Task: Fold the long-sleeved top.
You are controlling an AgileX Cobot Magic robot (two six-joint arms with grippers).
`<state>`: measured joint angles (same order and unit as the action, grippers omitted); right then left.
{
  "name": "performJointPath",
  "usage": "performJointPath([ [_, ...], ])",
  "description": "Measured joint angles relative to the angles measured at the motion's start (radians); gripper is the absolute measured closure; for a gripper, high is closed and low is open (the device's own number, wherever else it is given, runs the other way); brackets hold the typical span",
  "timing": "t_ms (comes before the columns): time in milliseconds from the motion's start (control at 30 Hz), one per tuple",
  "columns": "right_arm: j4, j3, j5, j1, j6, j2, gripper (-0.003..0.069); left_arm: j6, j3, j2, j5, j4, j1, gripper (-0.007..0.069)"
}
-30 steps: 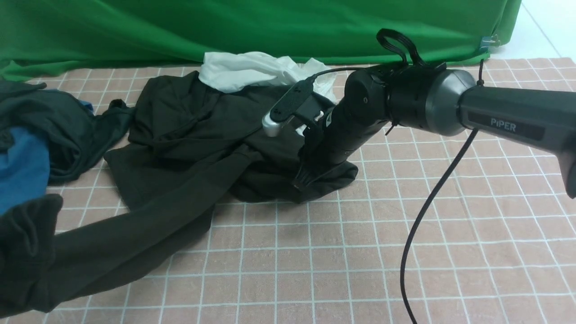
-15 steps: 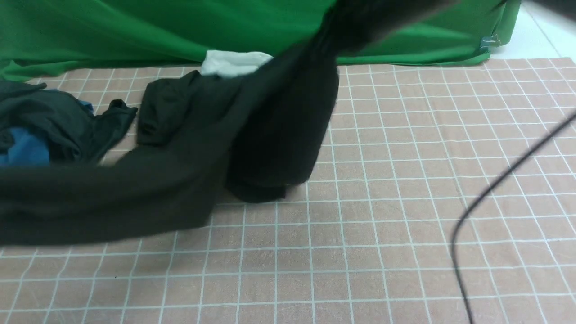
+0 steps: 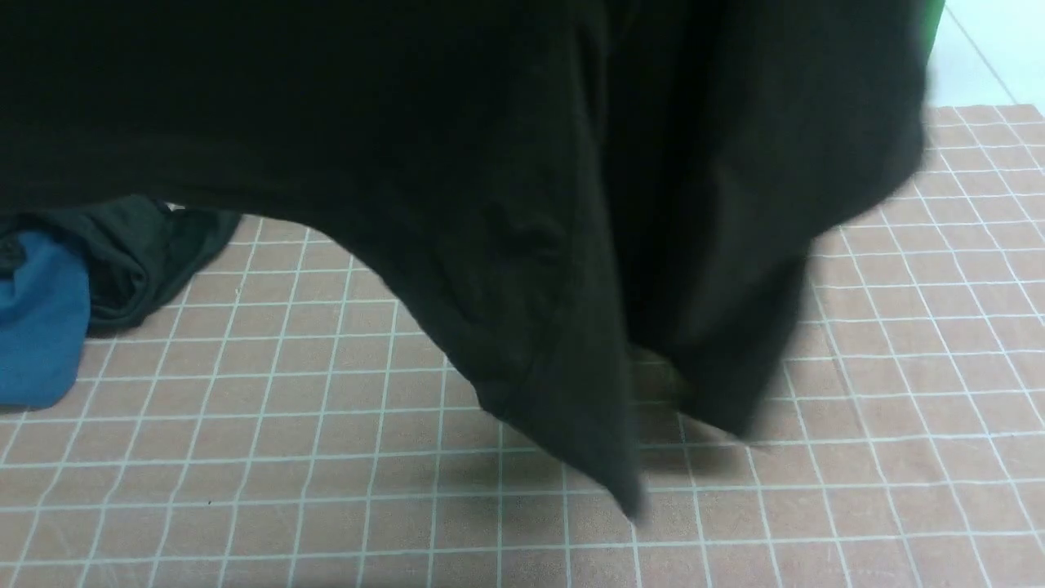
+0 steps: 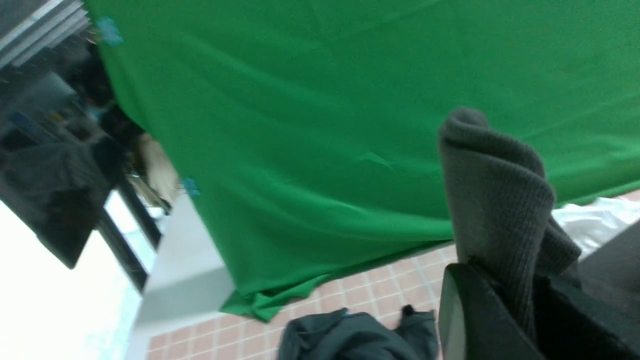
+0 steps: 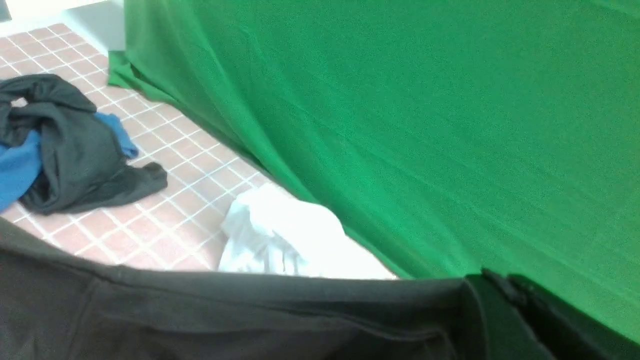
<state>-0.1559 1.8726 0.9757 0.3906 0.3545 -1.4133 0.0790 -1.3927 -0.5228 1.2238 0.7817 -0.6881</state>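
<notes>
The long-sleeved top (image 3: 457, 163) hangs lifted above the desk (image 3: 245, 490), spread like a curtain close before the front camera. It fills that view from about ten o'clock through twelve to about two. Two blurred lower points droop toward six o'clock, and whether they touch the desk I cannot tell. The left pincer (image 4: 500, 295) is clamped on a ribbed cuff of the top, with the knit standing up in a fold between the jaws. The right pincer (image 5: 500, 305) is closed on a stitched hem, which runs taut from it across its wrist view. Neither pincer shows in the front view: the top hides both, along with most of the green backdrop (image 4: 350, 100). On the desk at nine o'clock lie a blue shirt (image 3: 37, 327) and, touching it, a crumpled dark greenish-grey garment (image 3: 155, 245). A white cloth (image 5: 280, 235) lies bunched at the foot of the backdrop, behind the raised top and well apart from that pile
</notes>
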Motion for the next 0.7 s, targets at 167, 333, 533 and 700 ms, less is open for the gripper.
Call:
performJointPath([
  [167, -0.013, -0.028, 0.073, 0.000, 0.000, 0.007, 0.0625, -0.001, -0.001, -0.025, -0.002, 0.007, 0.000, 0.0553],
  [333, -0.073, -0.176, 0.059, 0.000, 0.001, 0.005, 0.0625, -0.024, -0.001, -0.092, 0.001, -0.027, 0.000, 0.0553],
  [533, -0.109, -0.285, -0.023, 0.012, 0.029, -0.011, 0.0625, -0.058, 0.000, -0.214, 0.000, -0.086, 0.000, 0.0553],
  [700, -0.117, -0.291, -0.044, 0.020, 0.031, -0.036, 0.0625, -0.079, 0.000, -0.287, -0.013, -0.085, 0.000, 0.0553],
])
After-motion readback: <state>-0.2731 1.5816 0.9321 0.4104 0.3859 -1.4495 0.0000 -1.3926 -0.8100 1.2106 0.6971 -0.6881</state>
